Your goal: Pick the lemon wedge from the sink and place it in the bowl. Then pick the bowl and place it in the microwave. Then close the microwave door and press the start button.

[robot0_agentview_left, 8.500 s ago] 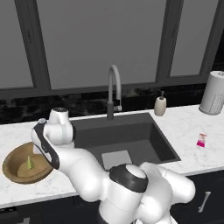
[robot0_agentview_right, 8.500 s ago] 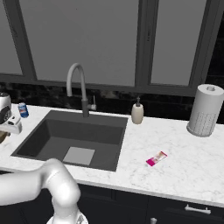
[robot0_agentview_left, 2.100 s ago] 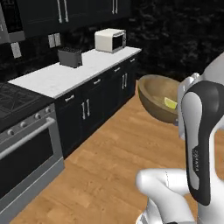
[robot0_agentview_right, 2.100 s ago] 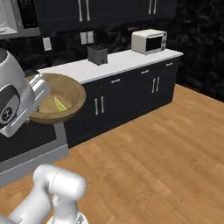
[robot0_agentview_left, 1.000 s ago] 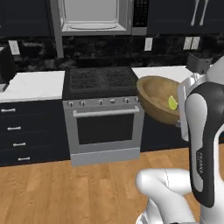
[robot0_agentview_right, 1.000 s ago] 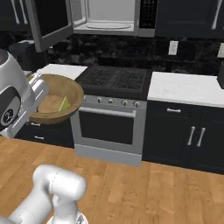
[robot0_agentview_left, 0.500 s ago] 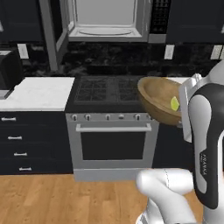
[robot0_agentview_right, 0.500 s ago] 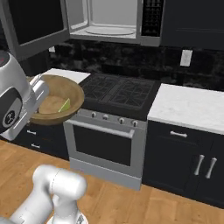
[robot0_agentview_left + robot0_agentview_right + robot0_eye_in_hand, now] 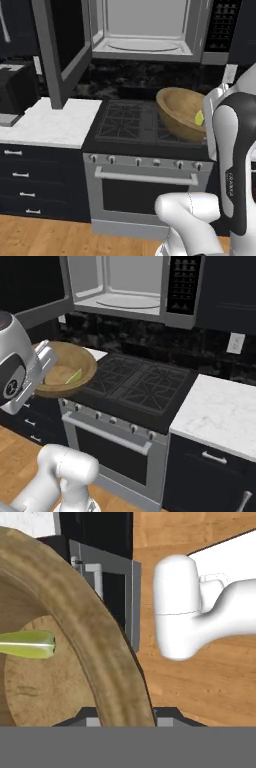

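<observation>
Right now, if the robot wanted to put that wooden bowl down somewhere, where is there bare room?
The microwave stands open, its glass plate bare. The white counter right of the stove is bare too. Left of the stove, the counter is free near the burners; a black coffee machine crowds its far end. The bowl hangs over the stove.

We see a round light-brown wooden bowl (image 9: 181,113) with visible grain and a matt finish, holding a smooth, slightly glossy yellow-green lemon wedge (image 9: 27,644). The grey metal microwave (image 9: 150,30) has a pale matt cavity and a dark glass door (image 9: 65,47). White speckled stone counters (image 9: 225,416) flank the black range (image 9: 145,387).
</observation>
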